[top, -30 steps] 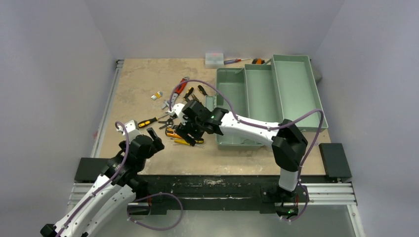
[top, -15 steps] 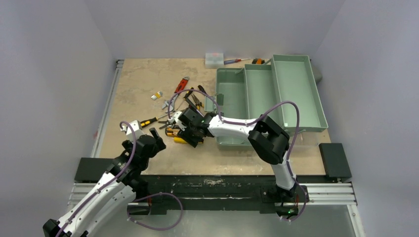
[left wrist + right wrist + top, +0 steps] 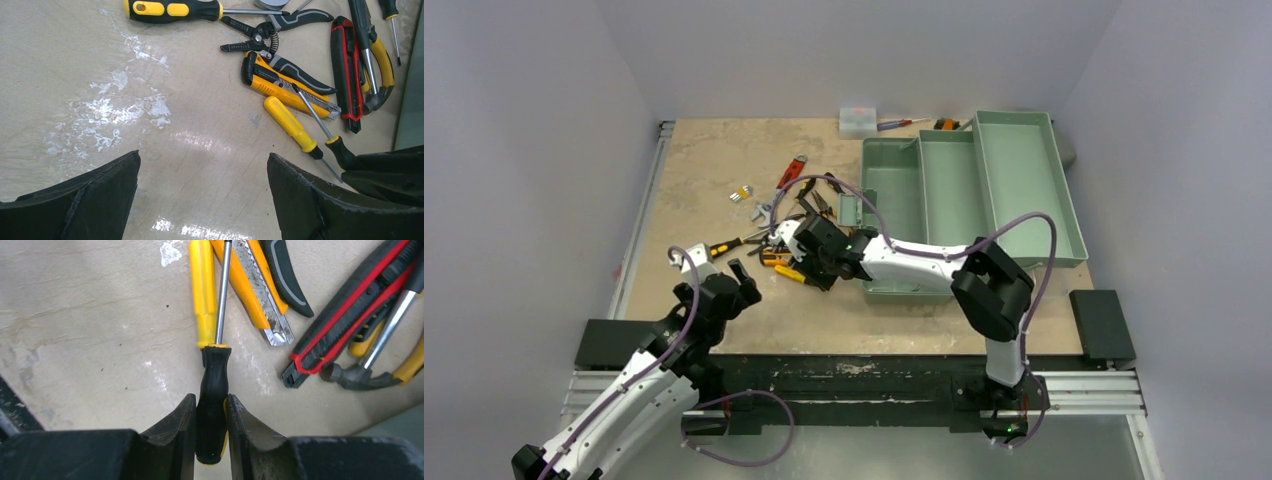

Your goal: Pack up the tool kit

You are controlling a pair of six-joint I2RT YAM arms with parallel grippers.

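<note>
On beige counter (image 3: 704, 170), black-handled slim screwdriver (image 3: 214, 382) was gripped by right hand (image 3: 211, 407), near open sage-green plastic toolbox (image 3: 969, 190). Shaft was crowded by yellow-handled screwdriver (image 3: 204, 295) and yellow utility knife (image 3: 250, 287). Wide-open, empty left hand (image 3: 203, 157) was held nearby. Since earlier frame, right hand was closed.

No lettering, brand, number or sign could be read on the tools (image 3: 280, 87), toolbox (image 3: 1014, 170) or table (image 3: 714, 160).

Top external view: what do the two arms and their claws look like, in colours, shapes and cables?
Both the left arm and the right arm have white links with bulky black joints. A thin purple cable loops loosely along each arm. The left claw and the right claw each have two matt black, wedge-shaped fingers.
</note>
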